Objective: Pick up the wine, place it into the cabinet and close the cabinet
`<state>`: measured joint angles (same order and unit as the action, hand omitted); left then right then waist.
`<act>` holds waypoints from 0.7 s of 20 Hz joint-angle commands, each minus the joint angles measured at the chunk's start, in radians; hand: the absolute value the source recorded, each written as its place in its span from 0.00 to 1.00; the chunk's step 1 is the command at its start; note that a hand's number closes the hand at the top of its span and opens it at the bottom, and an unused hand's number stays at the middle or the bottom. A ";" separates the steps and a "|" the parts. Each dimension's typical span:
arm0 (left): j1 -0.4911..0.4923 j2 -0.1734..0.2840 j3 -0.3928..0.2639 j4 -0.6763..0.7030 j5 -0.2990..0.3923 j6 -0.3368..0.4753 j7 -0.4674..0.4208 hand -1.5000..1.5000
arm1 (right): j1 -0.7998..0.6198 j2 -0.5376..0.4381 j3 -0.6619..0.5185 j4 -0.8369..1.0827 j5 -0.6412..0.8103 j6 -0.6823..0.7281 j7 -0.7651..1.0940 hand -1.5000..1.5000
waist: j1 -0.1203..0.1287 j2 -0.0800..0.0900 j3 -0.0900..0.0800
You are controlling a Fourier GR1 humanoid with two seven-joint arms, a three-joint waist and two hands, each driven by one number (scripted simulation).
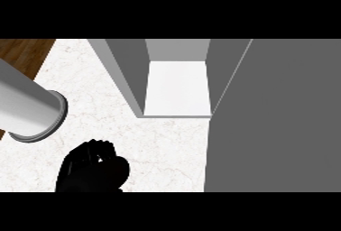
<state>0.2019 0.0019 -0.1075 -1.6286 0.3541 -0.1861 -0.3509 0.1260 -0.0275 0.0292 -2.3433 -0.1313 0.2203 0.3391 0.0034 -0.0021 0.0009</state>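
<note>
A broad, flat grey cabinet door (273, 117) is standing open, filling the right side. Left of it, the grey cabinet (126, 72) is showing a plain white shelf floor inside. The white marbled tabletop (166, 144) is spreading beneath, with brown wood at the far left corner. A smooth grey cylinder (26, 108) is crossing the left edge. Near the bottom, a black hand (90, 169) is curling inward; what it is grasping cannot be told. The wine is not showing.
</note>
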 commanded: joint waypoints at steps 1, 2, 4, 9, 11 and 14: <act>-0.049 -0.002 -0.071 -0.033 0.012 0.117 0.022 1.00 | -0.039 -0.019 -0.026 -0.031 -0.041 -0.014 0.076 0.00 | -0.004 0.001 -0.001; -0.078 -0.002 -0.096 -0.107 0.026 0.174 0.093 1.00 | -0.081 -0.029 -0.057 0.010 -0.061 -0.007 0.050 0.00 | -0.003 0.002 -0.001; -0.154 -0.002 -0.099 -0.127 0.049 0.247 0.207 1.00 | -0.061 0.001 -0.024 0.051 -0.010 -0.012 -0.005 0.00 | -0.005 0.002 0.000; -0.298 -0.002 -0.100 -0.091 0.020 0.344 0.230 1.00 | 0.109 -0.018 -0.056 -0.038 -0.075 0.060 -0.052 0.00 | -0.013 0.001 0.000; -0.308 -0.002 -0.180 -0.064 0.012 0.403 0.178 1.00 | -0.019 -0.016 -0.057 0.013 -0.045 0.003 -0.001 0.00 | -0.007 0.002 -0.001; -0.434 -0.002 -0.160 0.087 0.004 0.462 0.118 1.00 | 0.012 -0.015 -0.040 0.007 -0.037 0.019 -0.016 0.00 | -0.011 0.002 -0.001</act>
<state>-0.1344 0.0003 -0.2530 -1.6337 0.3666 0.2003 -0.1958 0.1246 -0.0290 0.0188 -2.3381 -0.1421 0.2229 0.3332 -0.0057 0.0001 0.0000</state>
